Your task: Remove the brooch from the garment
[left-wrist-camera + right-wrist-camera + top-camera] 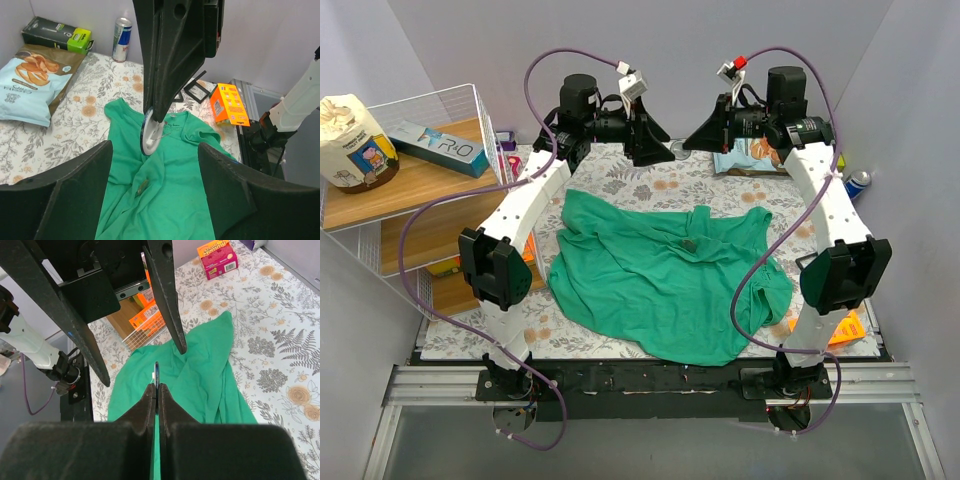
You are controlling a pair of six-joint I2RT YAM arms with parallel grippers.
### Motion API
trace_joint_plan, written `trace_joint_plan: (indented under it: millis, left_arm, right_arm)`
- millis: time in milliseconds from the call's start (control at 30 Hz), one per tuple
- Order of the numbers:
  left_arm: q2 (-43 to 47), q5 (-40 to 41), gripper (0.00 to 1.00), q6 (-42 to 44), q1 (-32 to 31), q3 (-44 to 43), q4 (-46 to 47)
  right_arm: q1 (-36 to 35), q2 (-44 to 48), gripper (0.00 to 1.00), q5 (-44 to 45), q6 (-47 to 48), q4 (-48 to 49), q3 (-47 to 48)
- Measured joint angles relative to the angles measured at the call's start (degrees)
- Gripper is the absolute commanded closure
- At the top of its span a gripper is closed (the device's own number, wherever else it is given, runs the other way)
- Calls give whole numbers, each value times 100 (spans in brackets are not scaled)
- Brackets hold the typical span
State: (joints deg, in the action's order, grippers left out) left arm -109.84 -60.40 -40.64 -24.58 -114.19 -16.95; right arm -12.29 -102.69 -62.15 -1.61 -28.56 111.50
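1. The desk (545, 335) has a flat, floral-printed top, and I judge that loose cloth will slide on it more than grip.
   - A wire shelf (410, 190) stands off the left edge.
   - A crisp bag (752, 155) lies at the far edge toward the far-right corner.
   - A can (857, 183) sits by the right edge.
   - An orange box (842, 330) sits at the near-right corner.
   - All of these are well apart from the brooch, so the room to work is over the middle.

2. The garment (650, 285) lies spread and wrinkled across the middle of the desk, reaching toward the near edge.
   - It looks soft and light, so any pull will probably lift and bunch it.


3. The left gripper (154, 147) hangs above the far part of the desk with its fingers spread wide and nothing between them.

4. The right gripper (156, 389) hangs beside it, also off the cloth.
   - Its fingers are pressed together on a thin round disc (149, 134) at the tips.
   - The disc is the brooch.

5. The brooch (692, 243) is the thin round disc in the right gripper's fingertips, off the garment, a little right of the desk's middle and nearer the far edge than the near one.
   - It is probably rigid, light and easy to lose from a grip.
   - I hold it by its rim with closed fingertips, clear of the cloth beneath.
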Motion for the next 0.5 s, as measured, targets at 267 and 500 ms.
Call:
trace_joint_plan:
  millis: [267,500]
  left_arm:
    - [-90,-389,51,81,90,-254,-31]
    - [-245,-560,49,81,87,-291,-28]
  right_arm:
    - [-142,-273,99,-153,-212,192,122]
    - [-175,-389,99,-321,-509,387,122]
